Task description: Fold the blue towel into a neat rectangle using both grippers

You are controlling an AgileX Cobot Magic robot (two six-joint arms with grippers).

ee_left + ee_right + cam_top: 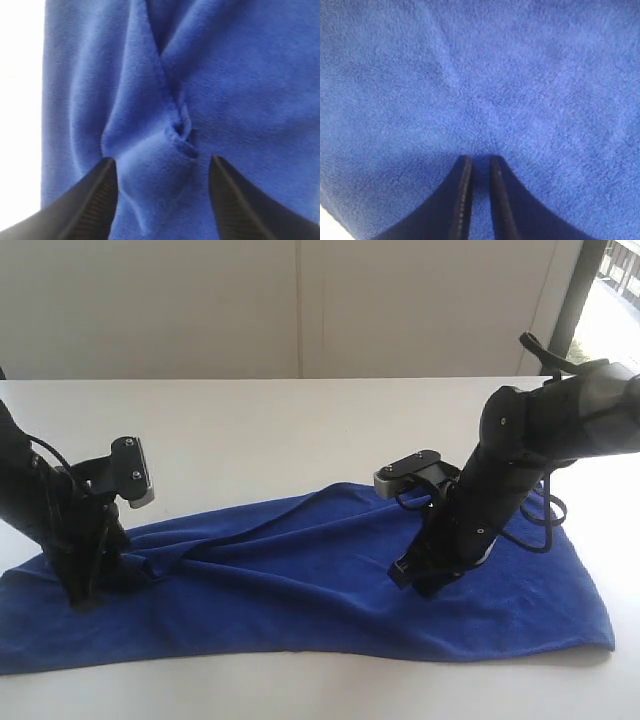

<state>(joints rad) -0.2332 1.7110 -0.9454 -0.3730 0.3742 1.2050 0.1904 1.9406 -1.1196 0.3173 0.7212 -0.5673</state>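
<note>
— What are the fingers doing?
— The left gripper [162,160] is partly open. A bump of cloth sits between its fingers, but it holds nothing. The right gripper [480,159] is almost closed and seems to pinch a little cloth.
— Where is the blue towel [300,590]?
— It lies long along the near edge of the table [300,420], wrinkled at its left end.
— What next?
— I think the left one should close on its bump. Then both should lift together, slowly and level, so the fold lands straight.

Wide-open surface [300,430] behind the blue towel [300,590], and a decent gap mid-cloth; left tool [85,595] and right tool [420,585] sit planted near either end.
</note>
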